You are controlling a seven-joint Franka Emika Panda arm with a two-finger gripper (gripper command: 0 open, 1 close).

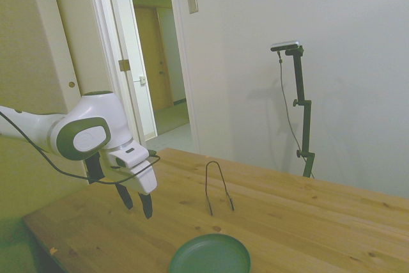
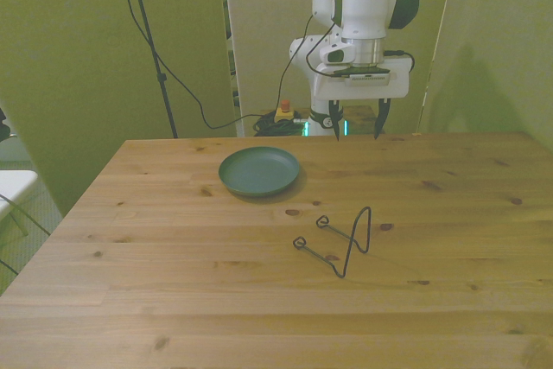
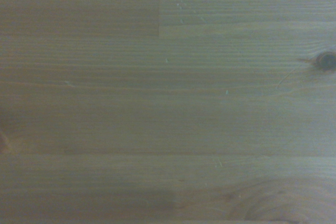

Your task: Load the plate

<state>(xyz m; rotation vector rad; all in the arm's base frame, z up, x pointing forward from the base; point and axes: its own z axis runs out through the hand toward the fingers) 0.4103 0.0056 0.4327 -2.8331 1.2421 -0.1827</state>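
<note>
The end effector point(image 2: 355, 125) hangs released and empty above the desk's point(image 2: 449, 283) far edge, while the plate point(image 2: 259, 170) lies flat beside the wire rack point(image 2: 346, 244) — a shallow-rim pinch could slip, or the rack tip over.

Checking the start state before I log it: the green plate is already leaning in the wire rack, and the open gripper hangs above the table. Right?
Not quite. The front view shows the plate lying flat on the table, apart from the empty wire rack. The gripper does hang open above the table.

White arm point(image 1: 86, 133), grey-green panels; black cable; seemingly dark fingers point(image 1: 147, 205)
</note>
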